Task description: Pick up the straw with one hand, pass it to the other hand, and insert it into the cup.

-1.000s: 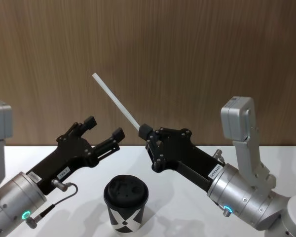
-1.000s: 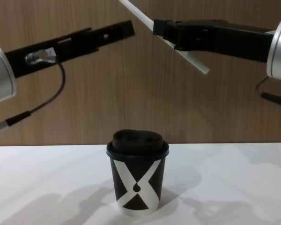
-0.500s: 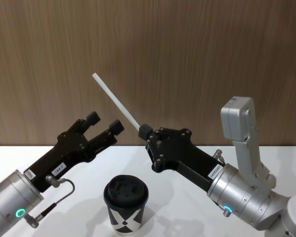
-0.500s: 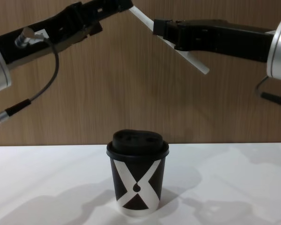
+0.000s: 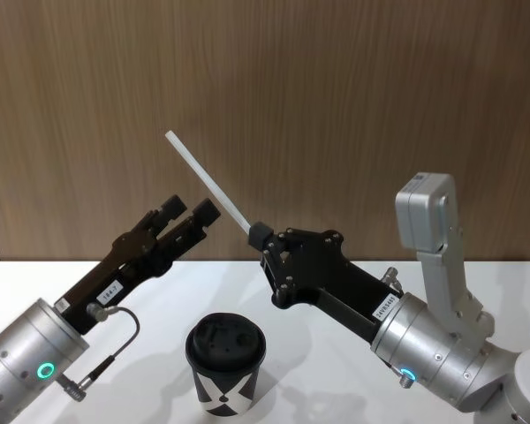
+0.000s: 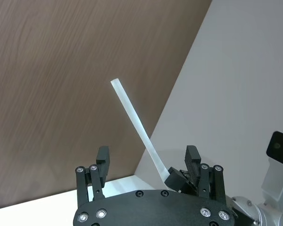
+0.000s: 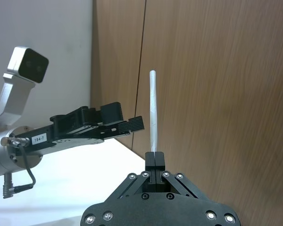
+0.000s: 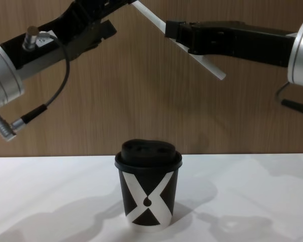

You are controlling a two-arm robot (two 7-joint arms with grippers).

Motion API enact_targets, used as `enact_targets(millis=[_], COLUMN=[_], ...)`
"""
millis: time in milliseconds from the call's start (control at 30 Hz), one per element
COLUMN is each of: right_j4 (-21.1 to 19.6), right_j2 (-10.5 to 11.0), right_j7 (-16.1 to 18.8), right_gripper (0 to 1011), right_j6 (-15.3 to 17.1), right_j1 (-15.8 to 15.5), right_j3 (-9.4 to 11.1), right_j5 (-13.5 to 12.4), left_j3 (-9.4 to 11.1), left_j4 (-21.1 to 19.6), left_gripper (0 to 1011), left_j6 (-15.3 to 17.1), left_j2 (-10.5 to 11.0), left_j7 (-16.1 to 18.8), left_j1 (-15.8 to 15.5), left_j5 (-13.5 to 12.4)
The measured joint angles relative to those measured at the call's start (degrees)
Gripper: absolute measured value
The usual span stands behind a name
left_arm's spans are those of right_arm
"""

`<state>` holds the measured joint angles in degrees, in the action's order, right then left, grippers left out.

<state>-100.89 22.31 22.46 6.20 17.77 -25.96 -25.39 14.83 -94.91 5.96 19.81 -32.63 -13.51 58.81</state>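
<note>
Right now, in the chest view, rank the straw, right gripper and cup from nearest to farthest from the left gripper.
1. straw, right beside the left gripper, up high.
2. right gripper, farther right, holding the straw.
3. cup, well below, on the table.

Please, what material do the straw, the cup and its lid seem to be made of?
The straw, held in the right pincer with the open left pincer close by, looks like white plastic: thin, smooth, straight. The cup seems printed paper, matte, black with a white X. Its lid looks like moulded black plastic: domed, faint sheen.
</note>
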Motion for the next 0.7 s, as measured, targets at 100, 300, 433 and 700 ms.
enact_targets(millis=[100,300,433,700], right_j4=[0.0,0.0,0.0,0.0], right_j2=[0.0,0.0,0.0,0.0], right_j7=[0.0,0.0,0.0,0.0], right_gripper=[2,2,2,2], right_j6=[0.0,0.0,0.0,0.0], right_j1=[0.0,0.0,0.0,0.0], right_j3=[0.0,0.0,0.0,0.0], right_j5=[0.0,0.0,0.0,0.0], left_j3=[0.22,0.83,1.36,2.56], left_j4=[0.97,2.78,3.85,5.94], left_gripper=[1003,1003,1002,1003], left_j6=[0.21,0.59,0.81,1.06], left_j2=[-0.43,-1.16,-1.55,-2.29], left_j7=[-0.37,-1.28,-1.93,-3.1], left_j1=[-0.58,-1.95,-2.89,-4.95], left_j5=[0.87,2.34,2.98,3.85])
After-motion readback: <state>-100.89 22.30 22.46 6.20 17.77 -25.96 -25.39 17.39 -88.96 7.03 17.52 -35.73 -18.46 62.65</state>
